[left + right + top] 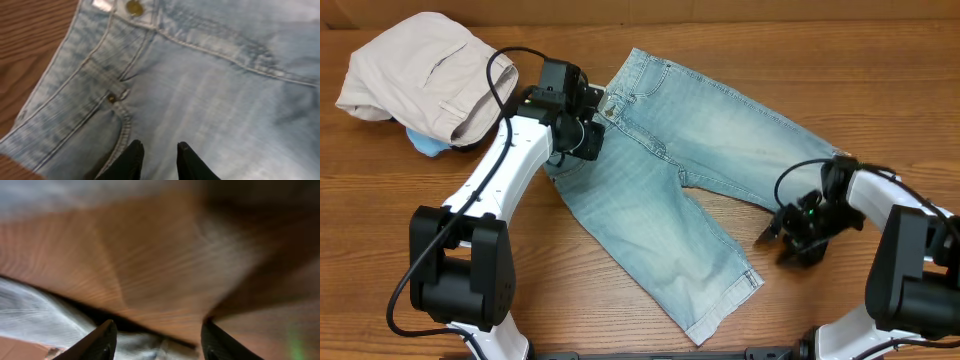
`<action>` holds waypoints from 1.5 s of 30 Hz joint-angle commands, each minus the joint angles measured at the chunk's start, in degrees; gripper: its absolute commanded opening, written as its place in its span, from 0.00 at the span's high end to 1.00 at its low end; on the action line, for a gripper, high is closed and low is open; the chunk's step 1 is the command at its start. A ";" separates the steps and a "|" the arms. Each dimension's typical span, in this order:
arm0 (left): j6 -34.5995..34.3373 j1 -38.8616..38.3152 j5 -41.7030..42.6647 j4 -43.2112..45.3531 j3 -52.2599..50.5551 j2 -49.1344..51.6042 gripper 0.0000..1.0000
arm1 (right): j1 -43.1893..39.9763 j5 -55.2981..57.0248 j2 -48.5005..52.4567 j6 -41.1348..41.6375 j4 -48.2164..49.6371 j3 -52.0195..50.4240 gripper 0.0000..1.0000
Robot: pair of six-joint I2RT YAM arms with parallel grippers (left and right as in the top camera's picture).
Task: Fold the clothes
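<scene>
The light blue denim jeans [650, 190] lie spread flat on the wooden table, waistband at the upper left, one leg reaching right and the other toward the front. My left gripper [588, 128] is open just above the waist area. In the left wrist view its fingertips [158, 148] hover over the denim [210, 90] below the brass button [133, 6] and front pocket seam. My right gripper [778, 243] is open and empty over bare wood between the two legs. In the right wrist view its fingers [157, 332] are wide apart, with a blurred denim edge [40, 315] at the lower left.
Beige khaki trousers [420, 70] lie bunched at the back left, with a bit of blue cloth [425, 146] under them. Bare wooden table [620, 310] lies along the front and left. Black cables loop from both arms.
</scene>
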 commanded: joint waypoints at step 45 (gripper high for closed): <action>-4.24 0.22 15.67 25.33 -5.27 4.04 0.85 | 1.84 -0.70 -15.15 -4.46 2.32 8.92 0.43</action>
